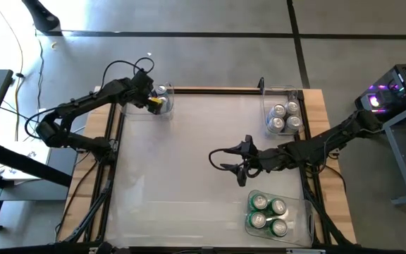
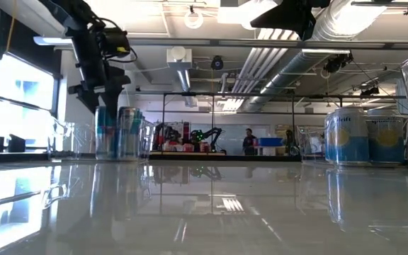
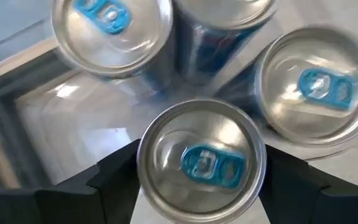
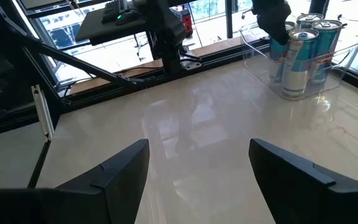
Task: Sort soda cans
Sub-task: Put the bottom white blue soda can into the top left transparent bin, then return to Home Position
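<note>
**Sorting looks all but finished; last blue can going into the far-left bin**

At the far-left corner, the left gripper (image 1: 159,103) sits over a clear bin (image 1: 166,90) of blue soda cans (image 2: 119,132). Its jaws flank one blue-tabbed can (image 3: 202,160) closely, and whether they still pinch it cannot be told (three neighbouring tops crowd close around it, so there is little slack inside the bin walls).

Mid-table, the white surface (image 1: 182,169) shows no loose cans, leaving broad open room. The right gripper (image 1: 240,168) hovers there, jaws apart and empty.

On the right, silver-white cans (image 1: 285,117) fill the far bin (image 1: 265,99) and green cans (image 1: 268,214) the near bin (image 1: 305,212), which sits hard against the table's right edge. Judging by this, only the left arm's release and withdrawal remain.
</note>
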